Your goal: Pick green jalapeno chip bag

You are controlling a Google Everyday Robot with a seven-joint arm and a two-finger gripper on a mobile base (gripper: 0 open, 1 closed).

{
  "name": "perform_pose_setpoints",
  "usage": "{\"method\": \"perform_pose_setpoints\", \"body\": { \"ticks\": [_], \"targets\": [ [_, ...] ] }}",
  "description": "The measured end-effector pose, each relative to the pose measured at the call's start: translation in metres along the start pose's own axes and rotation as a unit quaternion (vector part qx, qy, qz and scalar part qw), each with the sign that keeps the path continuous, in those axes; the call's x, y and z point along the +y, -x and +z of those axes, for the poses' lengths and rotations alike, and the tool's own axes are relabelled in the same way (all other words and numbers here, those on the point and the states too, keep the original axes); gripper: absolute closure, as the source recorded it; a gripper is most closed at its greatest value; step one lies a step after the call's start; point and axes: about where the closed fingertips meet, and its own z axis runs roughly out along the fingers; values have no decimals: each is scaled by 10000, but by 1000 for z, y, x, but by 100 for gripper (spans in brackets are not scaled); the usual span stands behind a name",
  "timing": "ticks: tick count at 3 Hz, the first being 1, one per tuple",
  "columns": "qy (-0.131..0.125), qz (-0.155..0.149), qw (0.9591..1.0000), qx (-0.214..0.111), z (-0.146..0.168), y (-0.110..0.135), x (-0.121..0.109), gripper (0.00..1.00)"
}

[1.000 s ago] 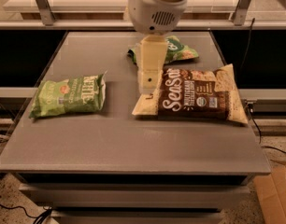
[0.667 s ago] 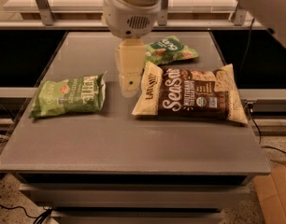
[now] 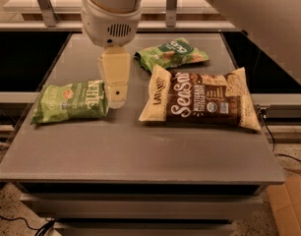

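The green jalapeno chip bag [image 3: 72,101] lies flat on the left part of the grey table [image 3: 140,151]. It is light green with white "KETTLE" lettering and a small orange-red emblem. My gripper [image 3: 116,95] hangs from the white arm above the table, its cream finger pointing down just at the bag's right edge, between that bag and the brown one.
A brown-and-cream "Sea Salt" bag [image 3: 202,100] lies right of the gripper. A smaller green bag with a dark oval logo [image 3: 171,54] lies behind it. The table's front edge is near the bottom; a cardboard box [image 3: 290,205] sits on the floor at right.
The arm and gripper have moved left, from over the brown bag's left end to the right edge of the green jalapeno bag. The bags have not moved.
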Motion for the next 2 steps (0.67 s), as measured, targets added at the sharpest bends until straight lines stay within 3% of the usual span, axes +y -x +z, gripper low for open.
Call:
{"method": "perform_pose_setpoints", "body": {
  "ticks": [2],
  "targets": [
    [69,-304,9995,38,36,29,-28,0]
  ]
}}
